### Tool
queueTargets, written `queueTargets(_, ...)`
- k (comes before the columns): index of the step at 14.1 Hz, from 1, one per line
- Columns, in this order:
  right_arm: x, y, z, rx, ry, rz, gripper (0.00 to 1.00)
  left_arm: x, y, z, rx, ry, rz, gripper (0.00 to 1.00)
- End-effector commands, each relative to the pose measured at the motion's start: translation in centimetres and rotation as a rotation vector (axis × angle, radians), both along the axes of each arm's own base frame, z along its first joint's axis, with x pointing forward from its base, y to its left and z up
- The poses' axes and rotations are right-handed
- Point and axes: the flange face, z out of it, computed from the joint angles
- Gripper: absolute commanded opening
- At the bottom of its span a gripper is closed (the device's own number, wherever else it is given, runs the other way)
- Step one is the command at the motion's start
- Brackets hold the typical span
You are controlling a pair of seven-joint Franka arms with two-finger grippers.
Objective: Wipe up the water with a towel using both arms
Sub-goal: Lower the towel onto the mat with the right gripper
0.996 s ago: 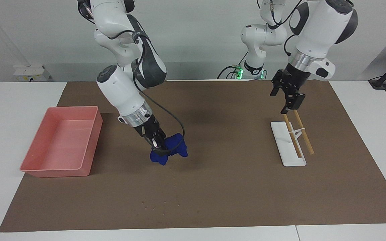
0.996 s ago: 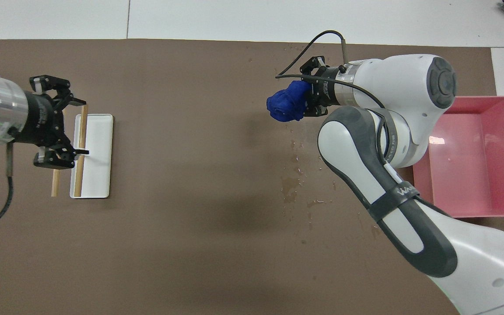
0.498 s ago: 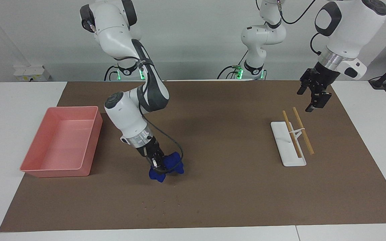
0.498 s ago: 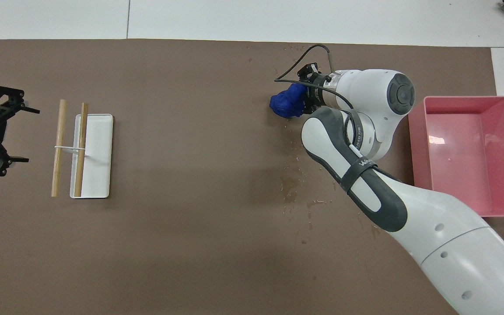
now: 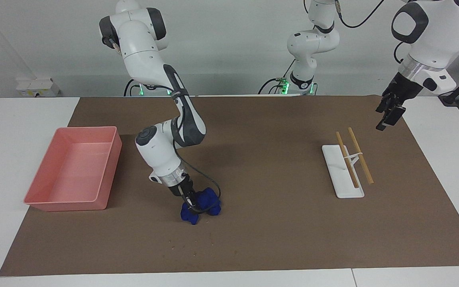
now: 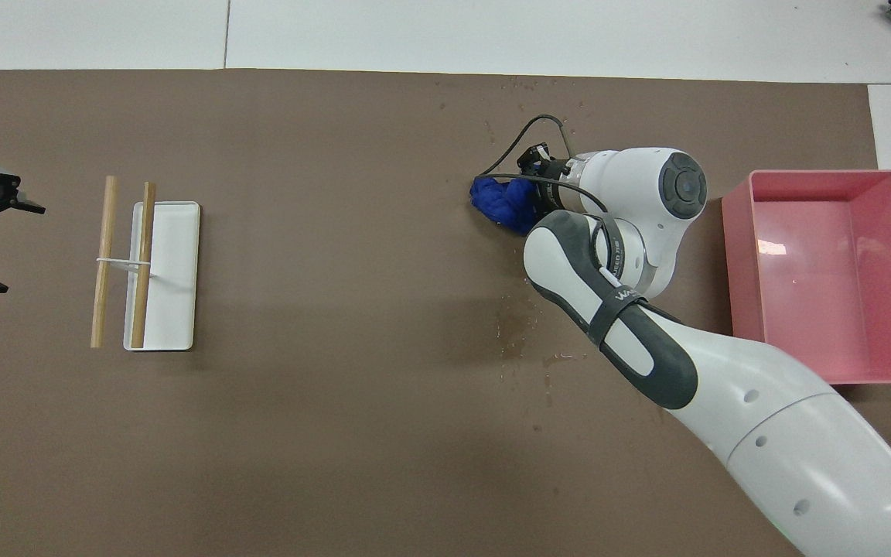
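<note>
On the brown mat [image 5: 261, 223], beside the pink tray [image 5: 108, 171] and toward the middle of the table from it, the towel [image 5: 202, 207] is pressed down as a lumpy blue wad. It is gripped by the right gripper [image 5: 189, 203], whose fingers are closed into the cloth, and the wad appears to be touching the mat in the facing view. In the overhead view the towel [image 6: 501, 203] is seen just beside the tray [image 6: 732, 263], though apart from it, with the right gripper [image 6: 534, 189] set between the two and largely hidden by the arm's wrist. A black cable is looped around the wrist above the cloth.

Wet patches [image 6: 519, 329] are seen on the mat nearer to the robots than the towel, and small droplets [image 6: 523, 83] are scattered farther from the robots than it. The pink tray is seen to rest partly on the mat and partly on the white table [image 5: 10, 119].

Well apart from the tray, toward the left arm's end of the table, a white dish [image 5: 335, 171] is laid on the mat with a pair of wooden sticks [image 5: 357, 159] resting across one edge, joined by a pale band. The left gripper [image 5: 389, 115] is held up in the air over the mat's edge, away from the dish, with nothing between its fingers; in the overhead view its fingers [image 6: 20, 207] are seen spread apart.
</note>
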Motion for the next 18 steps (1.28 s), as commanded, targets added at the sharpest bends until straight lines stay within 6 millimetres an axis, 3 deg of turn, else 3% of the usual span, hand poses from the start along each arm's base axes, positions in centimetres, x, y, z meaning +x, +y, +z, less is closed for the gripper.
queueTargets(1,-2.5,-0.3,-0.9,-0.031,0.014,0.047,0.00,-0.4,0.3,0.4,0.024,-0.040,-0.103,1.00)
queueTargets(4,-5.4,0.3,-2.1,-0.055,0.057,0.094,0.00,-0.7,2.4,0.3,0.106,-0.060,-0.482,1.00)
queueTargets(6,-8.3,1.1,-2.9,-0.083,0.085,0.174,0.00,-0.7,3.2,0.3,0.164,-0.051,-0.632,1.00)
queueTargets(8,-10.7,0.6,-3.3,-0.102,0.110,0.209,0.00,-0.6,3.5,0.0,0.227,-0.001,-0.786,1.00)
queueTargets(13,-17.0,-1.5,-3.9,-0.127,0.216,0.240,0.00,2.5,2.3,-1.7,0.209,0.096,-0.930,1.00)
queueTargets(16,-20.2,-2.2,-4.4,-0.132,0.304,0.266,0.00,1.8,1.2,-3.5,0.187,0.124,-1.008,1.00)
queueTargets(18,-22.5,-2.9,-4.7,-0.143,0.326,0.340,0.00,1.6,1.3,-3.5,0.180,0.123,-1.006,1.00)
